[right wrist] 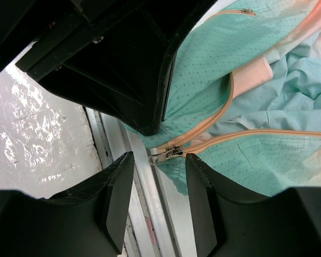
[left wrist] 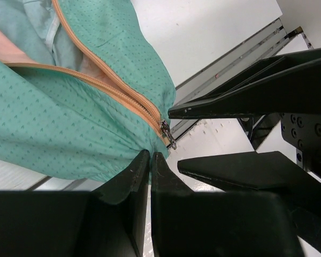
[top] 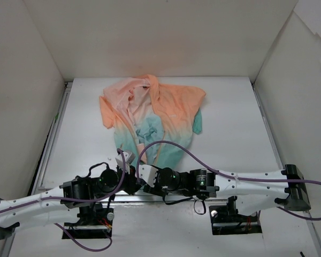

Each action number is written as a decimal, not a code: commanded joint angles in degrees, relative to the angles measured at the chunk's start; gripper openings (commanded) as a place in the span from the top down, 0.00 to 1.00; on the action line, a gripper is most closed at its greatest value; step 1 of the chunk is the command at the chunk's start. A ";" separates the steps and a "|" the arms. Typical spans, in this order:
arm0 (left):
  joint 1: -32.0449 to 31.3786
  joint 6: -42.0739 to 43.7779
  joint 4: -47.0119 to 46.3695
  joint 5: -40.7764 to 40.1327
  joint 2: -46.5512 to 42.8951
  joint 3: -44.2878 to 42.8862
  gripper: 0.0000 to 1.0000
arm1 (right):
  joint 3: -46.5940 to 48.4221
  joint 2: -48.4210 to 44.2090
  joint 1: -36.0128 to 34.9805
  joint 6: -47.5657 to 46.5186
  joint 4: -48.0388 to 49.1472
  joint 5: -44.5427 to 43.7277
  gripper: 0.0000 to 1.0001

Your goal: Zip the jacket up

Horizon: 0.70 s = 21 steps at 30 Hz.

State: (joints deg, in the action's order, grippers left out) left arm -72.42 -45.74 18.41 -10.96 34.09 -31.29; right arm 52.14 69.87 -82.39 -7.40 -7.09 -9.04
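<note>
Mid-table: thin soft peach-to-teal fabric jacket [top: 152, 120], crumpled, hem [left wrist: 69, 160] at near edge. Light, limp, bunches easily. left gripper [left wrist: 150, 160] pinched shut on hem. right gripper [right wrist: 158, 179] parted around small metal zipper pull [right wrist: 168, 153], not gripping; take that tab.

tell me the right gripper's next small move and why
Probably close the right gripper on the zipper pull, perhaps after easing forward a touch. Its jaws stand open with the pull lying right at their tips, and the left gripper is shut on the jacket hem close by, so the bottom looks anchored.
</note>
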 commanded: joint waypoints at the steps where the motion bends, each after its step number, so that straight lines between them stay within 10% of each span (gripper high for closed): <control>1: -0.26 -0.76 -3.47 0.41 0.63 -4.22 1.00 | 2.09 0.53 -1.02 -0.34 2.26 -3.70 0.60; 10: -0.26 -0.58 -3.21 0.85 0.46 -4.48 1.00 | 1.65 1.24 -1.37 -0.34 3.93 -8.89 0.64; 21: -0.26 -0.32 -2.33 1.47 0.89 -4.66 1.00 | 1.74 -0.08 -1.37 0.98 3.23 -9.24 1.00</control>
State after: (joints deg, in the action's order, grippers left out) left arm -72.42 -45.69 18.39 -10.50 34.30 -32.14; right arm 52.14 71.09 -83.50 -7.11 -6.68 -16.36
